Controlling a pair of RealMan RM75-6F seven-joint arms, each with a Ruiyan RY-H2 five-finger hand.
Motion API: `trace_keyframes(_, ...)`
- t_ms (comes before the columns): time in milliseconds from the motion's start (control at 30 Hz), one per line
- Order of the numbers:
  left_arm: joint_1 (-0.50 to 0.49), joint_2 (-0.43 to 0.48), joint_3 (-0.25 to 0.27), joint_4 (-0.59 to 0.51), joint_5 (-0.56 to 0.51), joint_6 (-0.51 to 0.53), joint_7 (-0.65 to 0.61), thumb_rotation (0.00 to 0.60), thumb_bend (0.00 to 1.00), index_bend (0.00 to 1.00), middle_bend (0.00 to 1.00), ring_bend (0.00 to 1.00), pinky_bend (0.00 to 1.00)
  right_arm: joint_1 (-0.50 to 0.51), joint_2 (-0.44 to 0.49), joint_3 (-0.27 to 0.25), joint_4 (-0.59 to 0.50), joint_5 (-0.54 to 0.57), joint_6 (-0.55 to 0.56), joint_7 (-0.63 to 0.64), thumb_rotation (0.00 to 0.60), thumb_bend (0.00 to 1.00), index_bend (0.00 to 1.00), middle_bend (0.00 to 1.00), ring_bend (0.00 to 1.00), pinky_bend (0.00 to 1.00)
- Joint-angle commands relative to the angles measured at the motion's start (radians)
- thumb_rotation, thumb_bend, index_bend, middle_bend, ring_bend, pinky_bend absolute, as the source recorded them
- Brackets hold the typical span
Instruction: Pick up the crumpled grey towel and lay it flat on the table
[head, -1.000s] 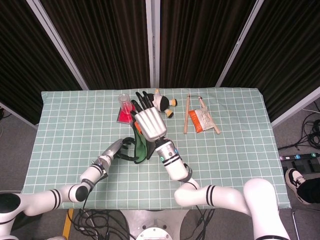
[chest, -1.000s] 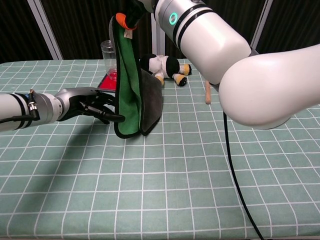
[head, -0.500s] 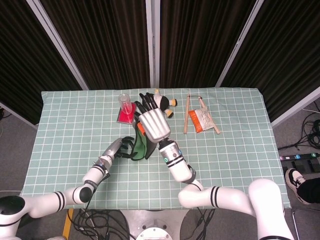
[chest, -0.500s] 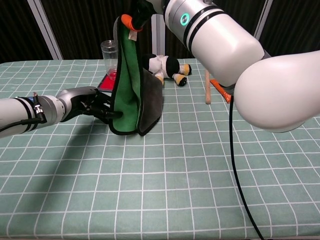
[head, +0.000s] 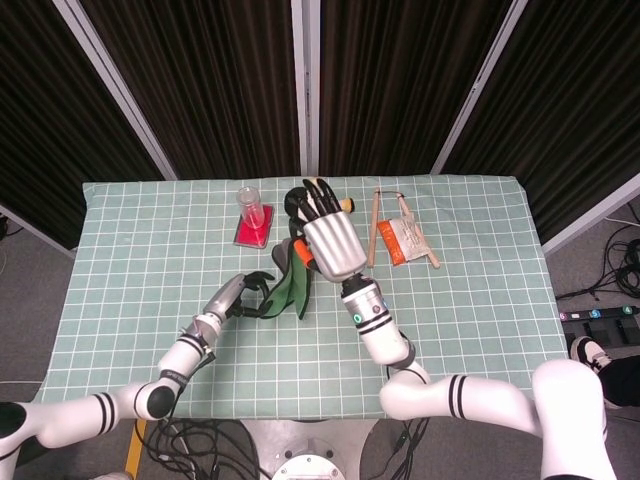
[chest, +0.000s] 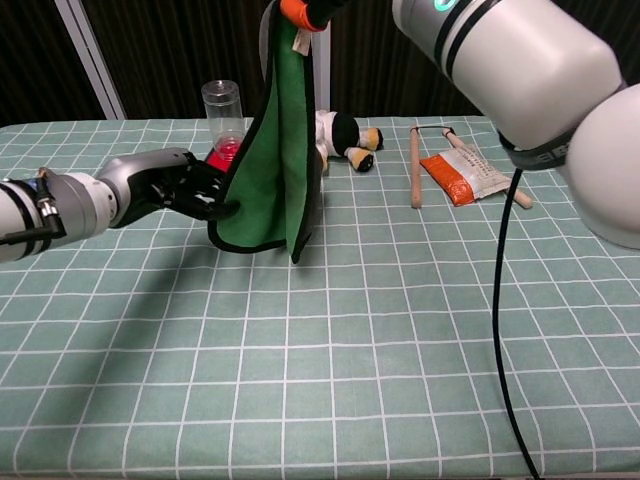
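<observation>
The towel, green on one face and dark grey on the other with a white tag at the top, hangs upright over the middle of the table. My right hand grips its top edge high above the table; the chest view shows only dark fingertips at the upper border. From the left, my left hand reaches in low and pinches the towel's lower left corner. In the head view the towel spreads between the left hand and the right hand.
An empty clear cup stands on a red mat behind the towel. A black-and-white plush toy lies behind it. Wooden sticks and an orange packet lie to the right. The table edge is close.
My right hand has carried the towel's top up and to the right. My left hand has closed on the lower corner, and the towel now fans out between the two hands.
</observation>
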Motion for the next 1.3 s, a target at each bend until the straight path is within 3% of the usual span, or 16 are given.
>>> trace_keyframes(33,0.011,0.043,-0.011,-0.04,0.032,0.005,-0.009,0.6,0.52,0.68,0.33,0.22,0.25,-0.041,0.058,-0.003,-0.068,-0.007,0.01,0.032,0.6,0.44,0.61,0.21,0.0,0.0)
trace_keyframes(333,0.0,0.116,-0.05,-0.06,0.042,0.046,0.04,0.6,0.52,0.68,0.33,0.22,0.25,-0.064,0.135,0.007,-0.116,0.012,-0.043,0.114,0.6,0.44,0.61,0.21,0.0,0.0)
trace_keyframes(633,-0.058,0.048,-0.11,0.112,-0.04,0.149,0.167,0.6,0.52,0.68,0.33,0.22,0.25,-0.038,0.149,0.047,-0.008,0.02,-0.113,0.251,0.6,0.44,0.6,0.21,0.0,0.0)
trace_keyframes(967,-0.095,-0.022,-0.204,0.27,-0.024,0.298,0.161,0.6,0.51,0.68,0.33,0.22,0.25,-0.027,0.164,0.068,0.119,-0.081,-0.138,0.518,0.6,0.44,0.6,0.21,0.0,0.0)
trace_keyframes(1133,-0.047,-0.016,-0.157,0.254,0.051,0.367,0.138,0.6,0.51,0.68,0.33,0.22,0.25,-0.04,0.167,0.011,0.157,-0.169,-0.15,0.652,0.6,0.44,0.59,0.22,0.0,0.0)
trace_keyframes(1300,0.036,0.023,-0.026,0.172,0.158,0.393,0.143,0.6,0.5,0.67,0.33,0.22,0.25,-0.063,0.18,-0.085,0.152,-0.239,-0.185,0.709,0.6,0.44,0.6,0.22,0.0,0.0)
